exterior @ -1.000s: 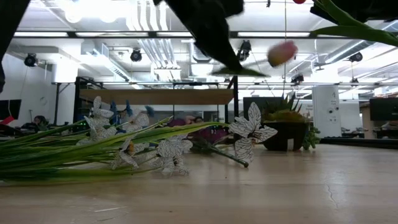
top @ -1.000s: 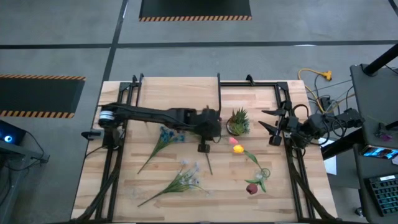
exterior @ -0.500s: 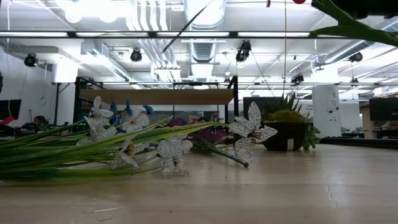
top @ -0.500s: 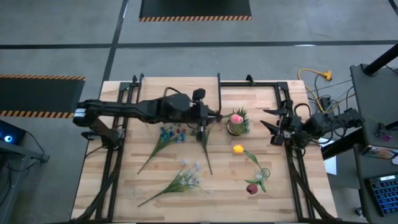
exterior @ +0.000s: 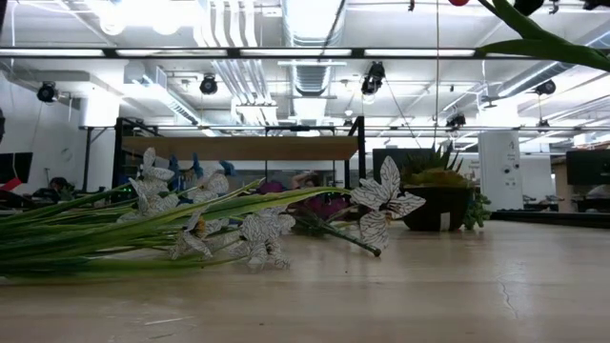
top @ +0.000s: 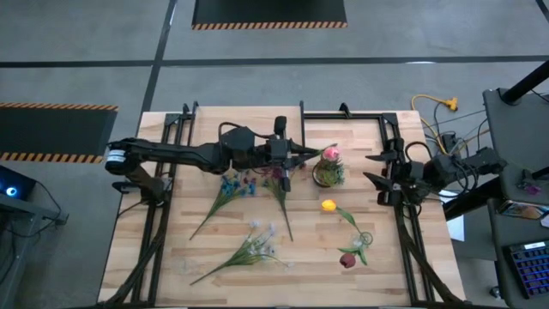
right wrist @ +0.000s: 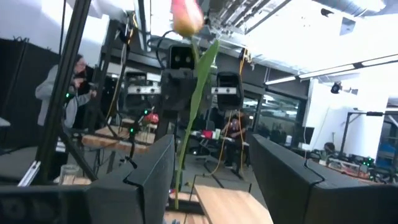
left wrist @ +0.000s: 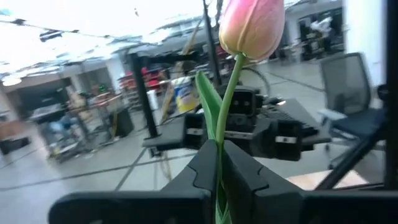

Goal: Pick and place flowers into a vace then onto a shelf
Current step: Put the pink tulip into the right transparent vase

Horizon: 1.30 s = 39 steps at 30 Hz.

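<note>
High view: the left gripper (top: 296,156) was pinched shut on the thin green stem of a pink tulip (top: 330,154), the bloom hanging directly over the small spiky green potted plant (top: 328,171) taken here as landmark. The right gripper (top: 378,172) waited just right of that pot, fingers spread, holding nothing. Other loose flowers lay on the pale wooden table (top: 206,262): a blue-bloomed stem (top: 228,187) left of the pot, a white spray (top: 254,249) further toward the near-left, a yellow bloom (top: 328,205) and a red bloom (top: 346,260) on the near side. Low view: the white spray lay flat in the foreground, the pot stood behind it, and the low light-wood shelf on black legs (exterior: 238,148) stood left of the pot. No vase identifiable. Left wrist view: the fingers (left wrist: 247,180) were pressed together on the stem partway down, bloom well above the grip. Right wrist view: the tulip stood upright between the open fingers (right wrist: 147,168), not touching them. Risk, judged: a long unsupported stem could pivot or slip in the pinch; a mistimed handover would drop it into the pot's spikes.
</note>
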Motion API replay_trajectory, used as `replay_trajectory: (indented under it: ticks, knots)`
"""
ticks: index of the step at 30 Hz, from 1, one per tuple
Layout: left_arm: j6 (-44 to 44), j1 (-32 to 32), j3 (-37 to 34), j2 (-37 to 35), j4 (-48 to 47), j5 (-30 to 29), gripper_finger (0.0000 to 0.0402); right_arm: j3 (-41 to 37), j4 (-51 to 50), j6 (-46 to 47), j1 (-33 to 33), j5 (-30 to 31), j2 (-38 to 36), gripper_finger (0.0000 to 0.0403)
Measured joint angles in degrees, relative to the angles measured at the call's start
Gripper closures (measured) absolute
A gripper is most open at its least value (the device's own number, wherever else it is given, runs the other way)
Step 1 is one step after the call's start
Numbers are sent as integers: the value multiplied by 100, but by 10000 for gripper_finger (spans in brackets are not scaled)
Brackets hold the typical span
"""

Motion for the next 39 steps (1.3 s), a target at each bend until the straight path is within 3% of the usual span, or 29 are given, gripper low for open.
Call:
replay_trajectory:
  ticks: [5, 11, 20, 26, 29, 39]
  knots:
    - [0, -4, -2, 138, 76, 135, 402, 6, 1001, -79, -77, 5, 799, 202]
    - [0, -1, -2, 176, 332, 134, 401, 585, 1037, 229, -333, 5, 2032, 199]
    - [0, -2, -9, 176, 293, 137, 401, 1566, 1038, 346, -897, 59, 3612, 157]
    - [0, -2, -11, 176, 295, 148, 401, 1853, 1314, 461, -1139, -806, 4061, 130]
    - [0, -17, -11, 176, 306, 147, 401, 1943, 1296, 557, -1229, -898, 4163, 124]
    - [0, -31, -11, 176, 343, 455, 401, 2093, 1396, 642, -1331, -1319, 4334, 158]
